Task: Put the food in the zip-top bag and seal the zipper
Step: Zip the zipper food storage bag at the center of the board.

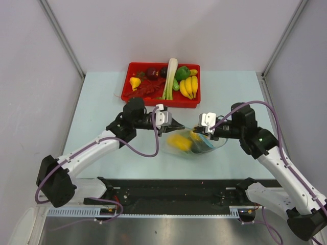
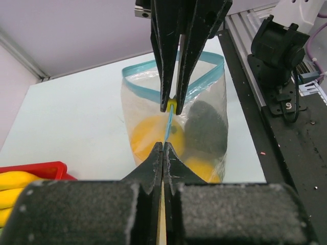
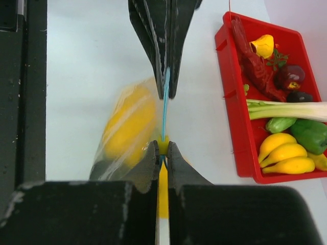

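The zip-top bag lies between both arms, holding food: a yellow fruit and a dark piece. My left gripper is shut on the bag's near end, on its blue zipper. Facing it, my right gripper is shut on the zipper's small yellow slider. Between the two grippers the strip runs as one taut line. Behind the slider the blue mouth edge still gapes in a loop. In the top view the left gripper and right gripper stand close together.
A red tray at the back of the table holds more toy food: bananas, a green pepper, a leek, red and purple pieces. The arm bases and a black rail lie along the near edge.
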`<state>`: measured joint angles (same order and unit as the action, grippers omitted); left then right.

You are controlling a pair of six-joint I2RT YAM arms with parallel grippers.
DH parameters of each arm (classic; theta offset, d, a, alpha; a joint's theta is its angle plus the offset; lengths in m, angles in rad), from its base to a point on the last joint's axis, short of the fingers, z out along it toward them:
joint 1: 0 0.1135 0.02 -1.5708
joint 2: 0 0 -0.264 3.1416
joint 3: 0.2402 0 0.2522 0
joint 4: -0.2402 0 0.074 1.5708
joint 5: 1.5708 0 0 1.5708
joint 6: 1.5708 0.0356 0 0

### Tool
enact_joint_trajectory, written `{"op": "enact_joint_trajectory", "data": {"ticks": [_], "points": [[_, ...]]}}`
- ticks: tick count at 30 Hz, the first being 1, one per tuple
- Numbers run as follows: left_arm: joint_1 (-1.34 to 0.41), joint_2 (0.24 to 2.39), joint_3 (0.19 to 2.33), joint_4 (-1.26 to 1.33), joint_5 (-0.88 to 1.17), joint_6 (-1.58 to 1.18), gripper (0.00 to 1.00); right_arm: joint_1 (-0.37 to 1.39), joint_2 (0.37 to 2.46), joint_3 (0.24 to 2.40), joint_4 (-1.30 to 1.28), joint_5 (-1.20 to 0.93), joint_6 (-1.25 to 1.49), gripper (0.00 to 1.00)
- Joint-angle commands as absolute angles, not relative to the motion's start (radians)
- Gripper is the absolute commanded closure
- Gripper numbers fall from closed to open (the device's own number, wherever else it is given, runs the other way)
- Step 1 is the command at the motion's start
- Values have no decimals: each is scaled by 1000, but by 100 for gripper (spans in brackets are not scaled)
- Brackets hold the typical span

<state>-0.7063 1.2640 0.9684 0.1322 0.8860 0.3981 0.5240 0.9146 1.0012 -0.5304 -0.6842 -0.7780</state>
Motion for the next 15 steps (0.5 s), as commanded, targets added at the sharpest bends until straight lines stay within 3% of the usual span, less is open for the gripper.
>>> {"op": "enact_joint_trajectory", "data": {"ticks": [1,15], "points": [[-640,1175,977,186,862,373,100,492,888,1028,-646,-609,-761,100],[-443,1120,976,152,804,319,100,430,845,1026,-752,-568,-755,100]]}}
